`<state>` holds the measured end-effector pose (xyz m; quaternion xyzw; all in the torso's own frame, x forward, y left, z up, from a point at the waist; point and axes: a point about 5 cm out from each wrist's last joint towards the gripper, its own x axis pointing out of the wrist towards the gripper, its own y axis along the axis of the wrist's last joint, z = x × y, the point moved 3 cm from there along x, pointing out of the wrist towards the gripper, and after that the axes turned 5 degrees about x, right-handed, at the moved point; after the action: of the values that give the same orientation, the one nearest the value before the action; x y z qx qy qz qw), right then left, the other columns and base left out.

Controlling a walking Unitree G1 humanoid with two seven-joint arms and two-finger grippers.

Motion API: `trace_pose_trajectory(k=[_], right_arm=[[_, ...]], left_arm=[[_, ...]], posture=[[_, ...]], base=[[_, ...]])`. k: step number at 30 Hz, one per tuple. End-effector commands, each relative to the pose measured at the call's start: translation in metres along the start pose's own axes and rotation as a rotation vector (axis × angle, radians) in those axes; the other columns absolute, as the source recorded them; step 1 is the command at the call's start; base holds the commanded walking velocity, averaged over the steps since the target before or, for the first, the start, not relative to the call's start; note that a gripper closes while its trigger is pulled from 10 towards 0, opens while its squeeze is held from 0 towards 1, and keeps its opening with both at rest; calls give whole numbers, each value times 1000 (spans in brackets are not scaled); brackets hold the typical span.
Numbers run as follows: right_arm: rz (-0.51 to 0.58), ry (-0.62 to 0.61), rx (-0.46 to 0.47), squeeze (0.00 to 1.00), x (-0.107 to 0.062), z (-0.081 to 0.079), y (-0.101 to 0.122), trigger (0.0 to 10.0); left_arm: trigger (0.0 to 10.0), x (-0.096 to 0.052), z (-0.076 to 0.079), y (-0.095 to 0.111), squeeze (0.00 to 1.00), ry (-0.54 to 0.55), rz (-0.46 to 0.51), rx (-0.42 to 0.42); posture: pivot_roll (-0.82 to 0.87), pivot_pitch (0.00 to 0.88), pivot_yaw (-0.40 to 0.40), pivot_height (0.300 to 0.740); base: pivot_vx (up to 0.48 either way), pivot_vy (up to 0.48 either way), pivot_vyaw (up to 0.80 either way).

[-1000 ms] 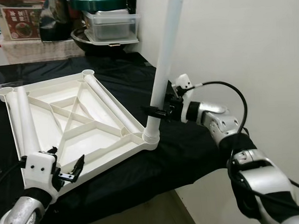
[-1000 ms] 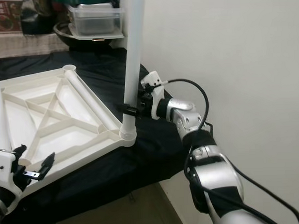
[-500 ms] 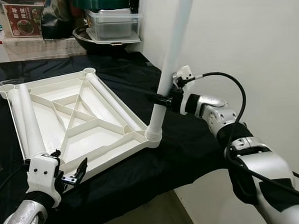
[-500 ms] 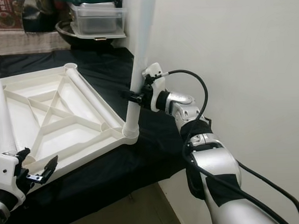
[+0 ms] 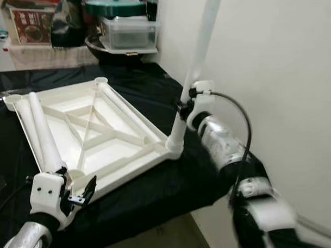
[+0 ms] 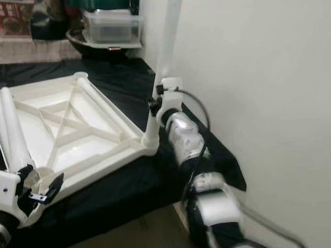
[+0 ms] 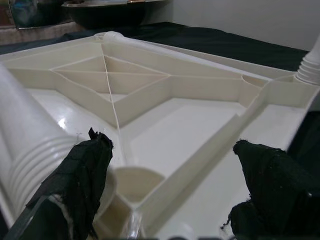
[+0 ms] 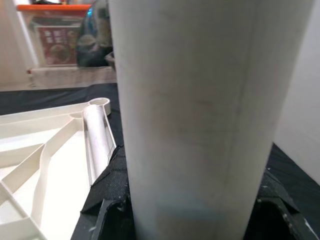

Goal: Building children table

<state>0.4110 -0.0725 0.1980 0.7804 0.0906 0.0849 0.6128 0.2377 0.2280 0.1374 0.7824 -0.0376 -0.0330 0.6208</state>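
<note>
The right gripper (image 5: 182, 107) is pinching the white leg (image 5: 195, 68) standing tilted in the tabletop (image 5: 109, 158) corner. The left gripper (image 5: 75, 188) is hanging spread at the near edge.

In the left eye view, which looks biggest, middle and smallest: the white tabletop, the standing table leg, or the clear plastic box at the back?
1. White tabletop
2. Standing table leg, held by the right gripper
3. Clear plastic box, though it sits farthest from the camera, so its real size is unsure.
</note>
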Motion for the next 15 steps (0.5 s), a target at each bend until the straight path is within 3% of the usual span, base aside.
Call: trace_pose_trajectory(k=[1,5,6,8,9,10,11,15], right_arm=[[-115,-58,48,0,-6,-3,-32,0],[-114,-44,58,0,0,-15,-29,0],[-116,-7,42,0,2,-18,-26,8706],[-116,-7,42,0,2,-18,-26,8706],[-117,18,31,0,3,-20,-23,10000],[-117,18,31,0,3,-20,-23,10000],[-81,59,33,1000,2,-19,-10,10000],[-28,133,29,1000,-3,-18,10,10000]], left_arm=[[10000,4,2,0,0,-16,-1,9],[10000,8,0,0,0,-12,5,10],[10000,9,0,1,0,-14,7,11],[10000,9,0,1,0,-14,7,11],[10000,9,1,1,0,-16,8,11],[10000,9,1,1,0,-16,8,11],[10000,10,2,1,0,-20,10,10],[10000,11,3,1,0,-27,13,7]], posture=[[138,0,-122,740],[136,0,-117,740],[135,0,-116,740],[135,0,-116,740],[135,0,-116,740],[135,0,-116,740],[125,0,-115,740],[123,0,-115,740]], base=[[0,0,0],[0,0,0],[0,0,0],[0,0,0],[0,0,0],[0,0,0],[0,0,0],[0,0,0]])
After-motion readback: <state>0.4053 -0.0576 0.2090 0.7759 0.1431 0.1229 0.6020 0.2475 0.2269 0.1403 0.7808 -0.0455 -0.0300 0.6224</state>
